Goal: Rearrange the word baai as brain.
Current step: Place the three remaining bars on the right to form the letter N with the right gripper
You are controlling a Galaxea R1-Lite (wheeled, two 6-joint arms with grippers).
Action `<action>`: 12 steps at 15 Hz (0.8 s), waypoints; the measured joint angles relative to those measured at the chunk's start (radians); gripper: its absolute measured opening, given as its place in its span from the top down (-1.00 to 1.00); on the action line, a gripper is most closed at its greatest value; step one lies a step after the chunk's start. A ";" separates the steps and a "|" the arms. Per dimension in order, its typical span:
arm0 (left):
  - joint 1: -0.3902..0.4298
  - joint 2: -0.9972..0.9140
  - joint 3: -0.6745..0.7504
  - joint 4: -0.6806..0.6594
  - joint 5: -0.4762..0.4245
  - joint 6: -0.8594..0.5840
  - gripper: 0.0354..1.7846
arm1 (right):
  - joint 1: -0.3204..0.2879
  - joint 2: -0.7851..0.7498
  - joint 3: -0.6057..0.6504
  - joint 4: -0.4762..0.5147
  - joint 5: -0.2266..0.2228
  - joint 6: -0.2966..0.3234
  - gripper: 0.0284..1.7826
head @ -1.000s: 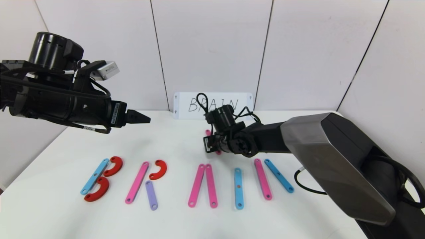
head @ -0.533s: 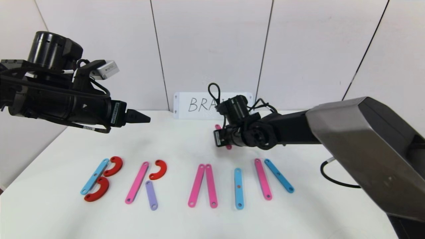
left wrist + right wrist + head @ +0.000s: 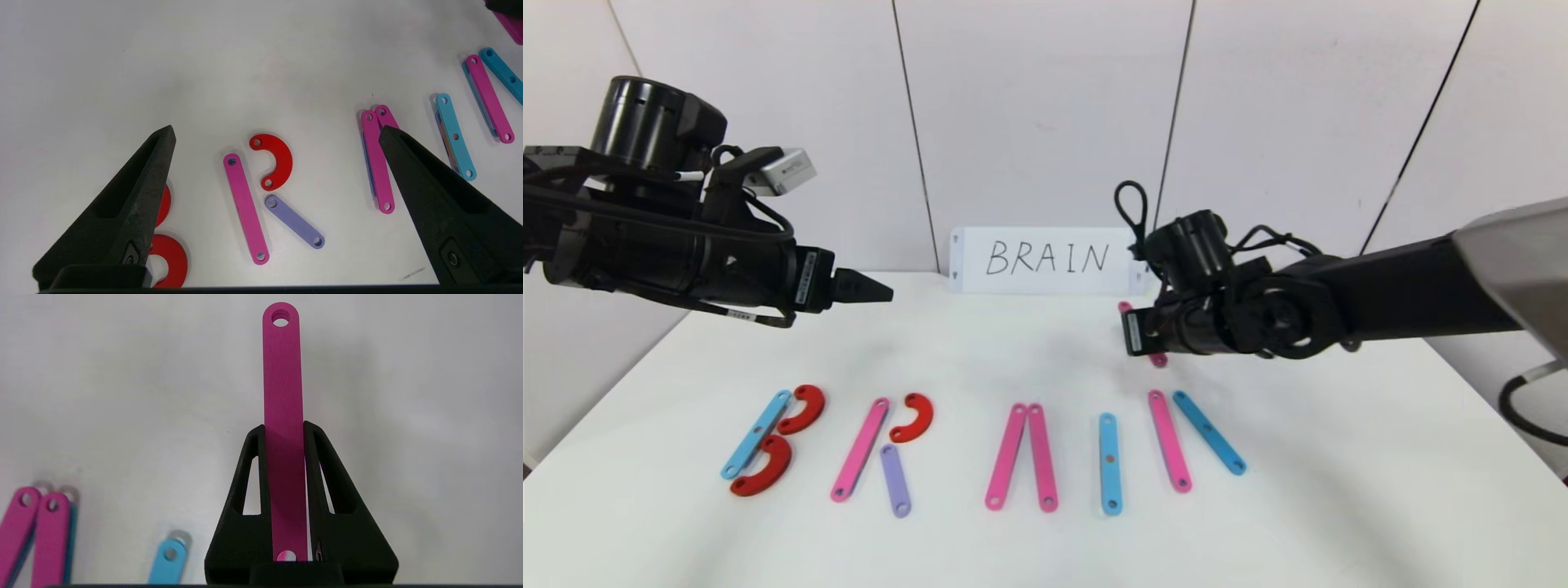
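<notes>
Right gripper is above the table, behind the row of letters and in front of the right end of the white card reading BRAIN. Its fingers are clamped on a pink strip, which runs lengthwise between them and projects well past the tips, clear of the table surface. In the head view only the two ends of this strip show past the gripper body.

Left gripper hangs above the left rear part of the table, its fingers spread wide and holding nothing.

The laid-out word sits in a row along the front of the table. From the robot's left:
- a blue strip with two red arcs beside it;
- a pink strip, a red arc and a purple strip;
- two pink strips meeting at their far ends;
- a single blue strip;
- a pink strip and a blue strip, close at their far ends and spreading toward the robot
</notes>
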 joint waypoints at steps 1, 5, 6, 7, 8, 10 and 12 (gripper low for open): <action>0.000 0.000 0.000 0.000 0.000 0.000 -0.95 | -0.015 -0.040 0.056 -0.002 -0.001 0.016 0.72; 0.000 -0.005 0.001 0.001 0.000 0.000 -0.95 | -0.071 -0.154 0.245 -0.017 -0.006 0.096 0.72; 0.000 -0.006 0.001 0.001 0.000 0.000 -0.95 | -0.085 -0.172 0.278 -0.036 -0.006 0.101 0.72; 0.000 -0.007 0.001 0.001 0.000 0.000 -0.95 | -0.094 -0.187 0.312 -0.056 -0.006 0.104 0.72; 0.000 -0.008 0.001 0.001 0.000 0.000 -0.95 | -0.100 -0.199 0.347 -0.078 -0.006 0.111 0.72; 0.000 -0.010 0.003 0.000 0.000 0.000 -0.95 | -0.105 -0.213 0.404 -0.099 -0.006 0.128 0.72; 0.000 -0.011 0.006 -0.003 0.000 0.001 -0.95 | -0.107 -0.214 0.445 -0.126 -0.006 0.142 0.72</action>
